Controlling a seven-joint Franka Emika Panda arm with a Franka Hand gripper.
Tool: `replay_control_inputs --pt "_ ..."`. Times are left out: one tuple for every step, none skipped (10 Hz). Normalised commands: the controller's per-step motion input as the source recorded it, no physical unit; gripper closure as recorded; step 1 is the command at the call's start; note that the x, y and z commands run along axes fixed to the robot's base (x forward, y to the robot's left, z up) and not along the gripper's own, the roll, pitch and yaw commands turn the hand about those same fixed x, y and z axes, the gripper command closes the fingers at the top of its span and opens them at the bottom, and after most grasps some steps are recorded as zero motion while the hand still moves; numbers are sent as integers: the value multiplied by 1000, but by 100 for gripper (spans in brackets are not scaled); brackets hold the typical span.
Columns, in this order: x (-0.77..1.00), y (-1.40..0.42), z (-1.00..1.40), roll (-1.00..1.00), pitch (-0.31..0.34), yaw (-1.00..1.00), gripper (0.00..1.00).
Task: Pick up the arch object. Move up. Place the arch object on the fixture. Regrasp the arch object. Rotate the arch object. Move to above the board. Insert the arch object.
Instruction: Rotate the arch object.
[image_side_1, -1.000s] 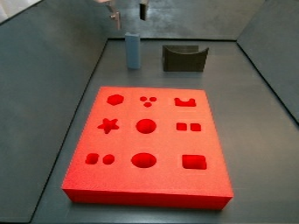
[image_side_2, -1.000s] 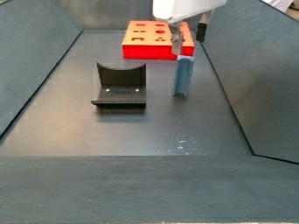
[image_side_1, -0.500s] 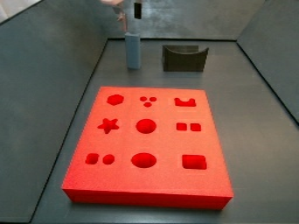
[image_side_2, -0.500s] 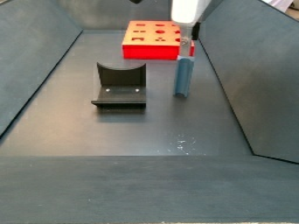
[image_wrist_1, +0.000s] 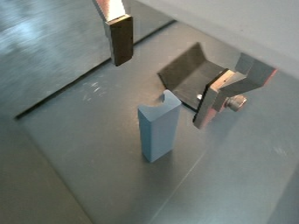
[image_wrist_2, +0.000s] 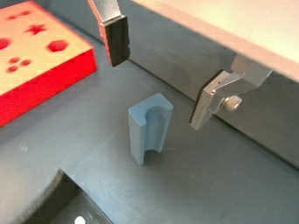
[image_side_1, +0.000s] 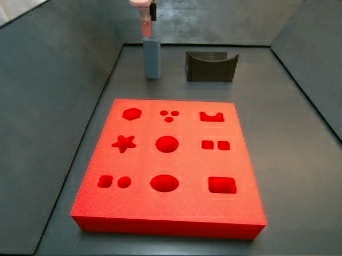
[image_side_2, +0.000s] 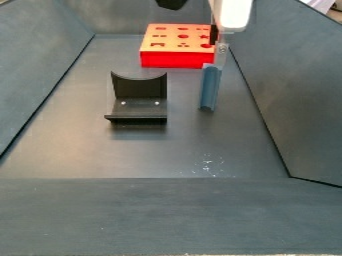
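The arch object (image_side_1: 152, 58) is a slate blue-grey block standing upright on the dark floor, with its notch running down one side. It shows in both wrist views (image_wrist_1: 160, 131) (image_wrist_2: 149, 131) and in a side view (image_side_2: 210, 88). My gripper (image_wrist_1: 162, 91) (image_wrist_2: 158, 92) is open and empty, hanging above the arch object with one finger on each side and well apart from it. It sits high in both side views (image_side_1: 151, 14) (image_side_2: 219, 38). The fixture (image_side_1: 210, 66) (image_side_2: 136, 97) (image_wrist_1: 193, 70) stands beside the arch object. The red-orange board (image_side_1: 167, 165) (image_side_2: 174, 48) (image_wrist_2: 35, 61) lies flat.
Sloped grey walls (image_side_1: 80, 60) close in the floor on both sides, and the arch object stands near one of them. A few small white specks (image_side_2: 207, 165) lie on the floor.
My gripper has turned in place above the arch object, still open. The arch object, the fixture and the board have not moved.
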Motion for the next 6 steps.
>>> replay_control_inputs --pt "32 0 -26 -14 3 1000 0" --pt "32 0 -26 -14 3 1000 0" --pt "32 0 -26 -15 4 1000 0" --pt "32 0 -26 -16 4 1000 0" --pt "32 0 -26 -16 4 1000 0" --pt "32 0 -26 -17 4 1000 0"
